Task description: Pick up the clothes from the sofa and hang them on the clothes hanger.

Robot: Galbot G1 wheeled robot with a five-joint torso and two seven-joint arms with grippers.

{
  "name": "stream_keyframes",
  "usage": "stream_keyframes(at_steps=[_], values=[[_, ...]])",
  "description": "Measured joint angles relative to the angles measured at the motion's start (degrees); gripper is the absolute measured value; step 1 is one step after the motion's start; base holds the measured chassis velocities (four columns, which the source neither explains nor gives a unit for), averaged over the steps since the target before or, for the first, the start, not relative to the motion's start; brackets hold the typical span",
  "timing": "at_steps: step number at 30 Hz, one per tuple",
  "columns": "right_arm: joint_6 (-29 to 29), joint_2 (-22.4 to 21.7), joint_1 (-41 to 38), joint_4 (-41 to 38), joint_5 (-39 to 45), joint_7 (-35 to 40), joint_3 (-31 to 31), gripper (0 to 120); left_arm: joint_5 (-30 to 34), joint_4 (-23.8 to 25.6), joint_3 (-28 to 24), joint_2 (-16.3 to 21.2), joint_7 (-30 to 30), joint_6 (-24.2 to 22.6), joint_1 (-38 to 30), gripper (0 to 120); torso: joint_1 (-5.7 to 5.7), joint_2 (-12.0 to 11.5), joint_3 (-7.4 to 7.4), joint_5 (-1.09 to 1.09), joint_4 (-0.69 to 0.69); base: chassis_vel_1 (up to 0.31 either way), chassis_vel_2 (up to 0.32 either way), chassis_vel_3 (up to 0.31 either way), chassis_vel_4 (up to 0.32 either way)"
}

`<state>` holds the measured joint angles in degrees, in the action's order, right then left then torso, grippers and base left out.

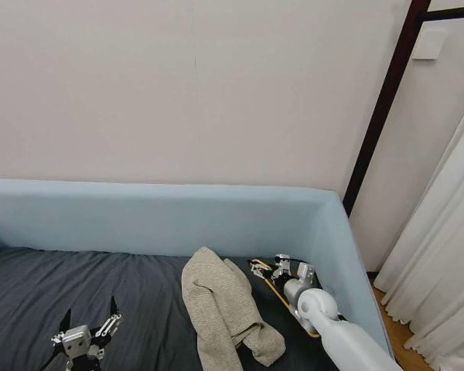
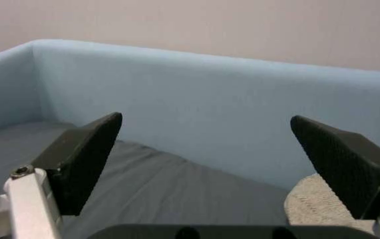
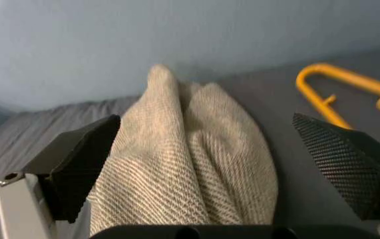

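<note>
A beige knitted garment [image 1: 224, 309] lies crumpled on the dark grey sofa seat [image 1: 77, 278], towards its right end. A yellow hanger [image 1: 272, 290] lies just right of it on the seat. My right gripper [image 1: 269, 267] hovers open over the seat beside the hanger. In the right wrist view its fingers [image 3: 77, 169] stand wide apart with the garment [image 3: 190, 164] between and beyond them, and the hanger [image 3: 329, 94] off to one side. My left gripper [image 1: 89, 315] is open low over the seat, left of the garment. The left wrist view catches one garment corner [image 2: 309, 204].
The sofa's light-blue backrest [image 1: 155, 216] runs behind the seat and its right armrest [image 1: 348, 263] closes off the end. Beyond it are a dark door frame [image 1: 379, 116], white curtains [image 1: 441, 270] and a strip of wooden floor [image 1: 394, 325].
</note>
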<state>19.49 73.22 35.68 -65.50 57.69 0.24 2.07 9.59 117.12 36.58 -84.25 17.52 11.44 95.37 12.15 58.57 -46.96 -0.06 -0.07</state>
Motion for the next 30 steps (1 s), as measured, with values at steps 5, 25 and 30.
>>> stream_keyframes(at_steps=[5, 25, 30], values=[[3.00, 3.97, -1.81, 6.10, -2.96, -2.10, -1.24, 100, -0.63, 1.22, -0.68, -0.84, -0.07, -0.04, 0.75, 100, 0.00, 0.00, 0.00, 0.01, -0.01, 0.000, 0.000, 0.000, 0.000], [5.72, 6.27, 1.25, 8.29, -23.01, -9.41, -0.86, 69, -2.48, 0.92, -1.71, -2.49, -0.07, 1.00, 1.27, 100, 0.00, 0.00, 0.00, 0.02, -0.01, 0.000, 0.000, 0.000, 0.000], [4.31, 5.57, 1.73, 7.52, -23.36, -10.84, -0.87, 50, -2.52, 0.62, -1.74, -2.61, -0.06, 1.07, 1.11, 100, 0.00, 0.00, 0.00, 0.02, -0.01, 0.000, 0.000, 0.000, 0.000]])
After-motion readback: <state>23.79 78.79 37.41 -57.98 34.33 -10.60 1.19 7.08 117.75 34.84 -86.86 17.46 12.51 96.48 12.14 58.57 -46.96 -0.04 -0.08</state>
